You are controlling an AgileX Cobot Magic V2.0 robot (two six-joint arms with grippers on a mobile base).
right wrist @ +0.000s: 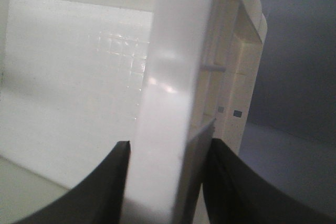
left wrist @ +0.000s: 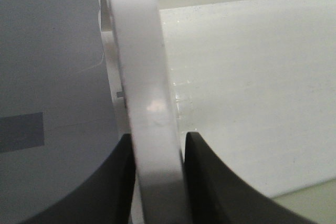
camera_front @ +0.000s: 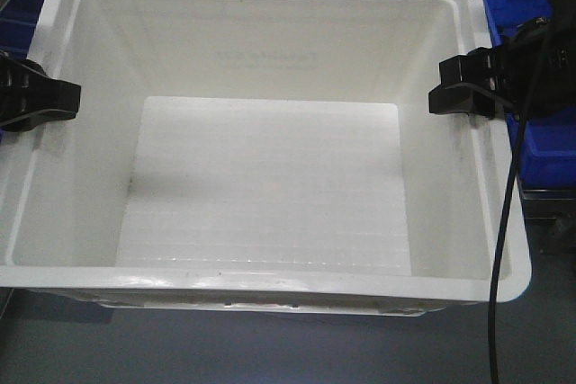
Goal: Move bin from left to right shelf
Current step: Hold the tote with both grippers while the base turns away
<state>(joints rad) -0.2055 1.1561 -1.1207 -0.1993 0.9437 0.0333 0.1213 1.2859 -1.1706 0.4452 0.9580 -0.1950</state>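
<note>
Bin (camera_front: pixel 270 283) near rim filling front view, long axis running left-right between my 2 arms. I'm seeing left jaws pinching left end rim, right jaws pinching right end rim, both equally near. I'm judging rightward carry coming, keeping level.

Overhead front view, wrist close-ups on bin (camera_front: pixel 270 51)

bottom: smooth dark grey-blue surface (camera_front: pixel 270 352), floor or shelf, I can't tell from here
right side: glossy blue plastic bins (camera_front: pixel 547 146), packed close
top left: more blue plastic (camera_front: pixel 18 2), cropped
left wrist cam: flat grey surface (left wrist: pixel 50 45) with a darker grey rectangular patch (left wrist: pixel 21 131)
</note>
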